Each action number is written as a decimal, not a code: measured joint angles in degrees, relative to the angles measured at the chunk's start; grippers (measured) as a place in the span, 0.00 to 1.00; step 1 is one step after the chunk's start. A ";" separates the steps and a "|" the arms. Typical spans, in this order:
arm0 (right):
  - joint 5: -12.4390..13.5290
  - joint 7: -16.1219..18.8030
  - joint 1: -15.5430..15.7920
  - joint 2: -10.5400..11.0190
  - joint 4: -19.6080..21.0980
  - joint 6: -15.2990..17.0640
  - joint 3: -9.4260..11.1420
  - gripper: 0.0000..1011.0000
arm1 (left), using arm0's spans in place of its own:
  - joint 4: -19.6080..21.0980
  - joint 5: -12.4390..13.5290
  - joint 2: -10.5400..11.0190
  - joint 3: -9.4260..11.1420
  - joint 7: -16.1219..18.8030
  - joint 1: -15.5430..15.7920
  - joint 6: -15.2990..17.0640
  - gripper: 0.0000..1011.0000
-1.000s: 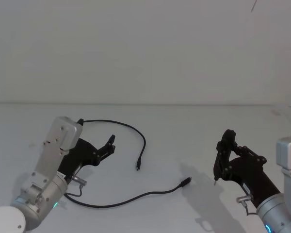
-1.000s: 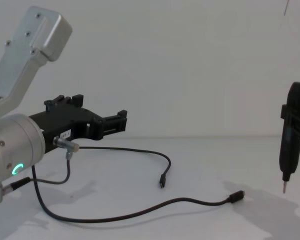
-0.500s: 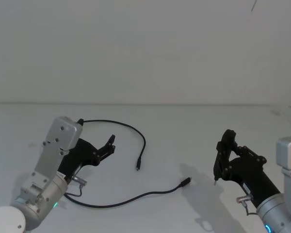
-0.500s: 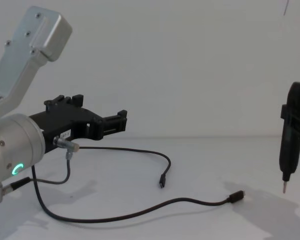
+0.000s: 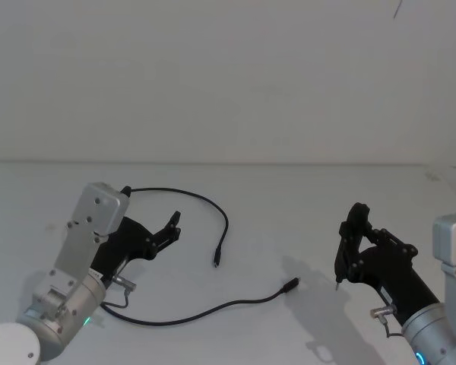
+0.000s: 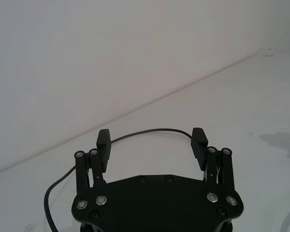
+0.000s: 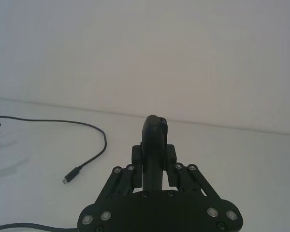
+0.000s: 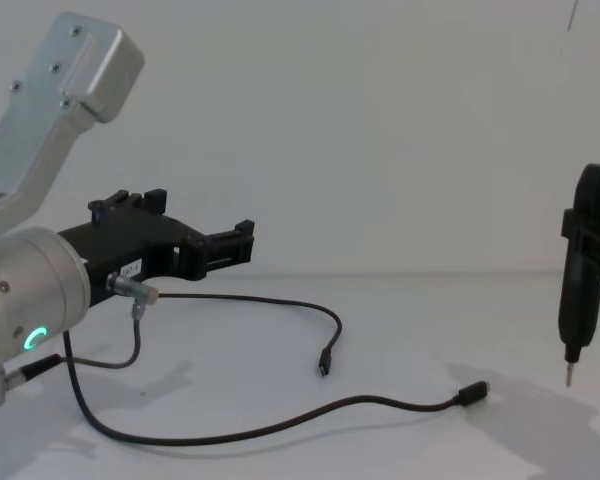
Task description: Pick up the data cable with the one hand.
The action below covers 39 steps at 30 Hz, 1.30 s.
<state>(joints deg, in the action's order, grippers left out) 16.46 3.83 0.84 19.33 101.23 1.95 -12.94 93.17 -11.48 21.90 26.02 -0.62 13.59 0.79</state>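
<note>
One black data cable (image 5: 226, 224) is laid slack on the table (image 5: 289, 205), looped beneath the left gripper (image 5: 175, 225), whose jaws are spread and empty; the right gripper (image 5: 356, 242), clamped on a pointed tool (image 8: 570, 330), is parked apart; no recent movement is noted, so the grasp is judged unstarted.

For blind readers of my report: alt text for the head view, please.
The open left gripper hovers over a white table, inside the curve of a black data cable lying loose. At right, the right gripper holds a slim black pointed tool.
</note>
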 joint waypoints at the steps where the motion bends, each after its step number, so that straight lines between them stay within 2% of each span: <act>1: 0.00 0.00 0.00 0.00 0.00 0.00 0.00 0.28 | 0.00 0.00 0.00 0.00 0.00 0.00 0.00 0.99; 18: 0.00 0.00 0.00 0.00 0.00 0.00 0.00 0.28 | 0.04 -0.01 0.04 -0.04 -0.03 -0.07 0.04 0.99; 24: 0.00 0.00 0.00 0.00 0.00 0.00 0.00 0.28 | 0.89 -0.77 1.15 -0.69 -1.18 -0.48 1.15 0.99; 30: 0.00 0.00 0.00 0.00 0.00 0.00 0.00 0.28 | 2.19 -2.46 3.36 -1.52 -4.56 -0.70 2.99 0.99; 39: 0.00 0.00 0.00 0.00 0.00 0.00 0.00 0.28 | 3.68 -5.64 7.14 -2.21 -12.09 0.01 6.15 0.99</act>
<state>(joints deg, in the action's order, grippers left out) 16.46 3.83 0.84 19.33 101.23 1.95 -12.94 96.85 -17.13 29.03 23.81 -12.71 13.60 6.94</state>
